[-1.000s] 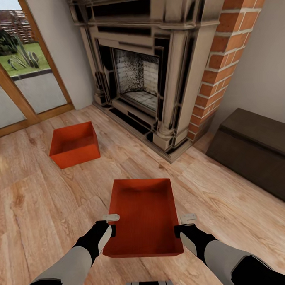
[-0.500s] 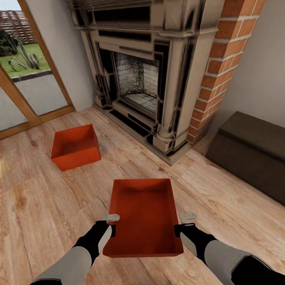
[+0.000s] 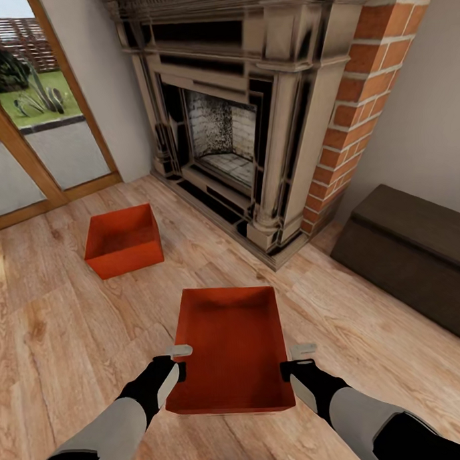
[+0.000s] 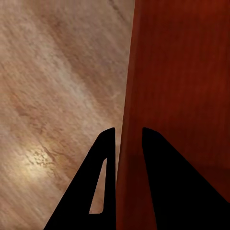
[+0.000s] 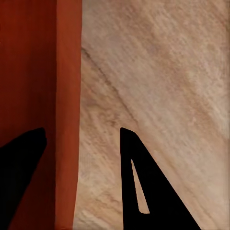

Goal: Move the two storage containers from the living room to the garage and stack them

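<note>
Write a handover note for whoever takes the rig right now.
Left hand: shut on the near box's left wall.
Right hand: open, straddling its right wall.
Second box: on the wood floor, ahead to the left, near the fireplace.
Done: nothing has reached the garage; this is the living room.
Left: carry both over and stack them there.

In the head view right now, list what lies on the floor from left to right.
Far storage container → held storage container between the left end effector and right end effector → dark brown chest.
</note>
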### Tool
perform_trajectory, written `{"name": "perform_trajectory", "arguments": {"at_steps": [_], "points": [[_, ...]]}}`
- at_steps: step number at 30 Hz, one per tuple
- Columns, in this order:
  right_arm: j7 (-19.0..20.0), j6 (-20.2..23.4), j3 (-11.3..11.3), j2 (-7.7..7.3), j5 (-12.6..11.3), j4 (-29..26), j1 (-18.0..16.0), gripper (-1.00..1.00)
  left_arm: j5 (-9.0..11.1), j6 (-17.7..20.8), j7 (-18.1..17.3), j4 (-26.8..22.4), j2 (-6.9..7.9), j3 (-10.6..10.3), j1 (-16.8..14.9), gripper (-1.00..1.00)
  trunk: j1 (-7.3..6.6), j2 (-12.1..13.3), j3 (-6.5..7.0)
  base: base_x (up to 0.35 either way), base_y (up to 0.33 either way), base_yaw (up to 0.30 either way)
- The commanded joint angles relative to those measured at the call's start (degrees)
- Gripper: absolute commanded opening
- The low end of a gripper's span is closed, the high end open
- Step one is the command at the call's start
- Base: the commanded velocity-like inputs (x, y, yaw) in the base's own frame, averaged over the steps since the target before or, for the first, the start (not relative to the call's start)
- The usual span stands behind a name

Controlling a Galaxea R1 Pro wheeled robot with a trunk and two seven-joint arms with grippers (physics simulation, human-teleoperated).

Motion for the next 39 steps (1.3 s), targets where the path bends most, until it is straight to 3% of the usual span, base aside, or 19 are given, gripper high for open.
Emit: {"name": "perform_trajectory", "arguments": {"at_steps": [1,14,25,26,29,39], "points": [[-0.4,0.0,0.5,-0.04,-0.3,-0.3,0.0,-1.0,0.1,0.4,0.6,-0.3,0.15,0.0,0.0,-1.0,-0.01,0.0,-0.04,0.0,0.0,0.0],[-0.1,-3.1,0.5,-0.45,-0.3,-1.4,0.0,-1.0,2.4,0.5,0.5,-2.2,0.5,-0.3,0.0,-1.0,-0.01,0.0,-0.04,0.0,0.0,0.0],[1.6,-2.7,0.5,-0.58,-0.2,-1.4,0.0,-1.0,3.2,0.4,0.5,-2.3,0.5,-0.3,0.0,-1.0,-0.01,0.0,-0.04,0.0,0.0,0.0],[2.9,-2.7,0.5,-0.64,-0.2,-1.4,0.0,-1.0,-0.1,0.4,0.5,-2.3,0.5,-0.3,0.0,-1.0,-0.01,0.0,-0.04,0.0,0.0,0.0],[4.9,-2.6,0.5,-0.73,-0.1,-1.4,0.0,-1.0,-0.1,0.5,0.5,-2.3,0.5,-0.3,0.1,-1.0,-0.01,0.0,-0.04,0.0,0.0,0.0],[5.2,-2.6,0.5,-0.75,-0.1,-1.4,0.0,-1.0,-0.1,0.4,0.5,-2.3,0.5,-0.3,0.0,-1.0,-0.01,0.0,-0.04,0.0,0.0,0.0]]}}
